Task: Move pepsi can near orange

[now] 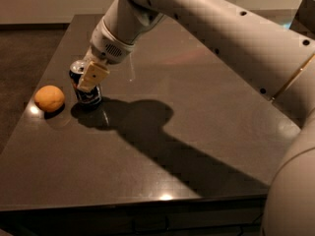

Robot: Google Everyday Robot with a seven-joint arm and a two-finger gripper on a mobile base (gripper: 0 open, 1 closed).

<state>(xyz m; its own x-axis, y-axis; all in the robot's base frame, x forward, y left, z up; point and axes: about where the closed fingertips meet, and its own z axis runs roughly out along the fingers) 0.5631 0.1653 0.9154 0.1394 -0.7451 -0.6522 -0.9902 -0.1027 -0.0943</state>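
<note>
Tool (86, 82) is low over the far-left part of the bench (64, 181), open around the can (91, 97). One tan finger (92, 76) lies flat across the can's near side, slanting from upper right to lower left. The other finger is behind the can, hidden. Can is dark blue, with its silver top showing up-left of the finger. It looks slightly tilted, top to the left. Its base is at bench level, but I can't tell if it's resting on the bench or lifted a hair. Orange (49, 98) sits on the bench just left of the can, near but not touching, with a narrow strip of bench between them. It's round and matte, and there's a small bright glint on the bench at its left edge. Arm (221, 38) is white, comes in from the upper right across the bench and drops to the tool through a wrist (113, 43) with a small vent grille. It throws a heavy shadow (147, 127) on the bench, running from the can's base off to the lower right. Bench top is dark and glossy, with its near edge along the bottom. Robot body (295, 191) fills the lower right corner. Dark floor (19, 53) lies left of the bench, with a pale wall (49, 4) behind.
</note>
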